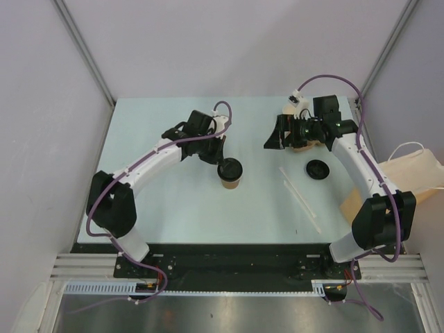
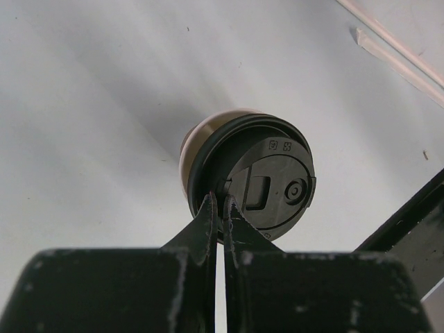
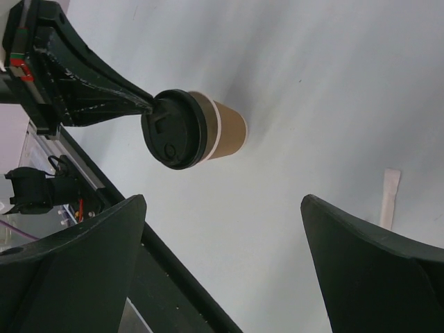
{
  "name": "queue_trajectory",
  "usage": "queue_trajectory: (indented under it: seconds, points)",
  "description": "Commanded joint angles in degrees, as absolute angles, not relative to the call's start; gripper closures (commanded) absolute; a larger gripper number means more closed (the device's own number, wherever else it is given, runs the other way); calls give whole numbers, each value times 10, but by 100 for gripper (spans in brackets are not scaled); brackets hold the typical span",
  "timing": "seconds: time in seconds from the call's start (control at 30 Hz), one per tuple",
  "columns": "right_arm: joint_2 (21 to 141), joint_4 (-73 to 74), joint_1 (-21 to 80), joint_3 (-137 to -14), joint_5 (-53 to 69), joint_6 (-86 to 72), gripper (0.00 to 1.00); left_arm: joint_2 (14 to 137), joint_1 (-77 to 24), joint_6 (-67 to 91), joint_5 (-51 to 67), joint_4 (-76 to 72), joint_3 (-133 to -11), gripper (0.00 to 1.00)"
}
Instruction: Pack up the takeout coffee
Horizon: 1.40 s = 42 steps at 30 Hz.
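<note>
A kraft-brown paper cup with a black lid stands upright mid-table. It shows again as the cup in the right wrist view. My left gripper is shut, and its tips rest against the left rim of the lid. My right gripper hangs open above the table right of the cup, with nothing between its fingers. A loose black lid lies flat on the right. A brown shape, mostly hidden under my right wrist, may be a second cup.
Two thin white sticks lie on the table right of the middle, and show as the sticks in the left wrist view. A brown paper bag with white handles sits past the table's right edge. Brown cardboard lies beside my right arm.
</note>
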<state>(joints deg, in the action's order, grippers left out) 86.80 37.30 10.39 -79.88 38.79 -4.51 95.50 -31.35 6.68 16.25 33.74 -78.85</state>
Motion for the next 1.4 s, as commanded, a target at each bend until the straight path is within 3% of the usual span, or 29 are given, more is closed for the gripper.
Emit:
queue_trajectory:
  seconds: [0.0, 1.1, 1.37]
  points:
    - [860, 351, 106, -795, 431, -45, 0, 960, -310, 81, 156, 324, -803, 100]
    - [862, 353, 108, -792, 499, -35, 0, 1008, -290, 81, 190, 347, -831, 100]
    - [867, 354, 109, -793, 506, -33, 0, 1011, -288, 76, 204, 351, -835, 89]
